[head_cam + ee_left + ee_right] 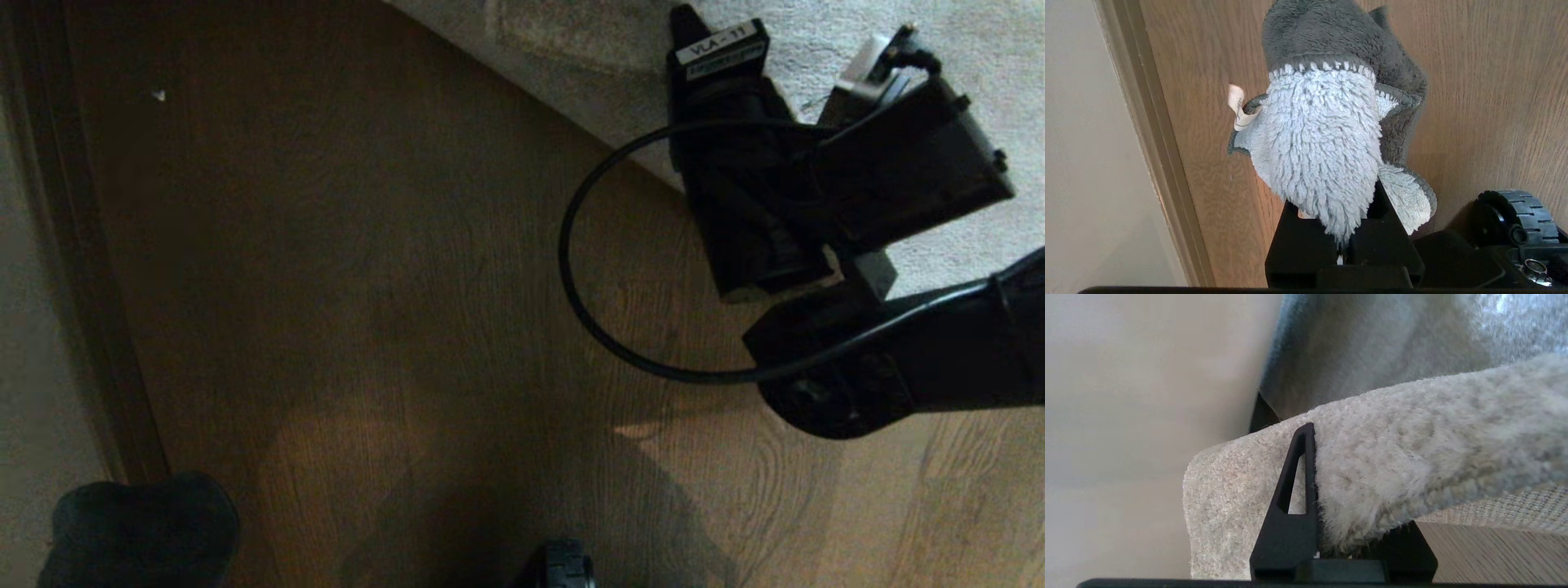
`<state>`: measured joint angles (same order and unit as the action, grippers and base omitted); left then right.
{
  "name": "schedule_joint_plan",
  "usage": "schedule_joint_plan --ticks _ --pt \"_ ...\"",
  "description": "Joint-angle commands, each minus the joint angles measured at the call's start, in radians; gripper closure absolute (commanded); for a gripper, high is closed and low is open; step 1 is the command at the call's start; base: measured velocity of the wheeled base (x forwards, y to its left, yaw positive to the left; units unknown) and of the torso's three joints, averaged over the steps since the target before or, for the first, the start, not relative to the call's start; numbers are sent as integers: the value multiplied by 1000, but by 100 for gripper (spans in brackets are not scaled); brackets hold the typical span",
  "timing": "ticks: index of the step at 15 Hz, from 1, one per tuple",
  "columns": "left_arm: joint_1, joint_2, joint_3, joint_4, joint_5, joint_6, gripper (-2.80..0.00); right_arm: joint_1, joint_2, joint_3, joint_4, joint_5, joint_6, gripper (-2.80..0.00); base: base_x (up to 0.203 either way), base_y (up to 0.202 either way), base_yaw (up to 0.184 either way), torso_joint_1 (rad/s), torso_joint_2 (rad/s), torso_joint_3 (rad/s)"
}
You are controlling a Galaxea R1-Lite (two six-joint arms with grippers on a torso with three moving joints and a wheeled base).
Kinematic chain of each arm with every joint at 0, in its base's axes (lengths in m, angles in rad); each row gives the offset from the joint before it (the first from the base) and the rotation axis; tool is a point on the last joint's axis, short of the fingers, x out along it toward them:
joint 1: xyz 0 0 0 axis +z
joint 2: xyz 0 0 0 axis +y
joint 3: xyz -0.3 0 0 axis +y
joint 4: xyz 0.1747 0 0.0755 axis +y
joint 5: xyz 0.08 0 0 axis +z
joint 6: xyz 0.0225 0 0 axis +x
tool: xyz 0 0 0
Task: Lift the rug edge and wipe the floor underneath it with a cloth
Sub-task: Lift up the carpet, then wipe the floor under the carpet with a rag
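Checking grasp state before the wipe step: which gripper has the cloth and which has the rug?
The left gripper is shut on the cloth, shaggy and whitish with grey backing. The right gripper pinches the rug edge, beige pile raised off the floor.

left hand (1345,245) clamping cloth (1323,155), floor (1486,102)

**pixel_moth:** Looks like a lived-in home, probably a living room or bedroom. Warm brown wood-grain floor (367,310), and a plush pale rug (1412,449) pinched right in the right gripper (1327,522).

**dusty_ren:** Agreed. A plain pale wall (1086,163) with a skirting board (1155,163) runs beside the left gripper (1345,249). Nothing industrial about it.
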<state>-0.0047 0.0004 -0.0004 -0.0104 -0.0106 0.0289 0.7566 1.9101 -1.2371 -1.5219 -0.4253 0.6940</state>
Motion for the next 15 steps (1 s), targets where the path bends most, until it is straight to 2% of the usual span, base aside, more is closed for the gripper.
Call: schedule_joint_plan --ticks 1,7,15 --pt "0 0 0 1 0 0 0 -3 -45 33 -48 -1 6 0 0 0 0 0 0 0" --pt "0 0 -1 0 -11 -1 0 -53 -69 36 -48 51 9 0 0 0 0 0 0 0" --pt "0 0 -10 35 -11 -1 0 -71 -72 39 -48 54 16 0 0 0 0 0 0 0"
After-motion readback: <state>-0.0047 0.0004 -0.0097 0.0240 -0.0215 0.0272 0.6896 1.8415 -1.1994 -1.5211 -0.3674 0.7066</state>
